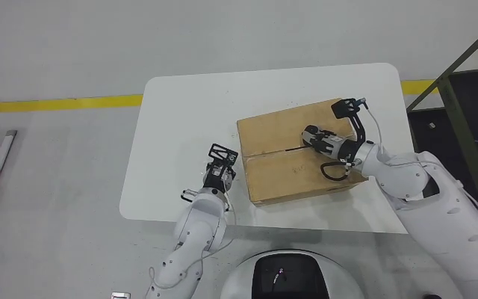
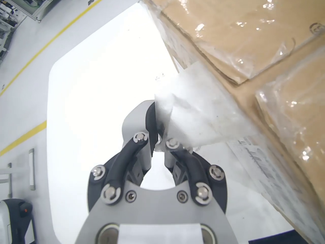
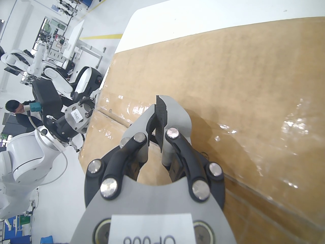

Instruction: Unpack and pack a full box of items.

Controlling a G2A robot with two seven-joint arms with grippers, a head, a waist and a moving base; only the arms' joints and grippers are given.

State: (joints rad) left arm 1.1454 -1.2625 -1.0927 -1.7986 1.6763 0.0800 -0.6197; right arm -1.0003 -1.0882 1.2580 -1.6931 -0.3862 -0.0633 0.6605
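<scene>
A closed cardboard box [image 1: 291,153] lies on the white table [image 1: 179,134], with clear tape along its middle seam. My left gripper [image 1: 223,153] sits beside the middle of the box's left side. In the left wrist view the left gripper [image 2: 158,130] is shut on a loose flap of clear tape [image 2: 195,107] that peels off the side of the box [image 2: 228,26]. My right gripper [image 1: 306,140] rests over the box top by the seam. In its own view the right gripper [image 3: 158,120] is shut, with nothing seen between its fingers, just above the box [image 3: 241,90].
The table left of and behind the box is bare. A dark metal rack [image 1: 448,97] stands off the table's right side. A yellow line [image 1: 67,103] runs along the floor behind the table.
</scene>
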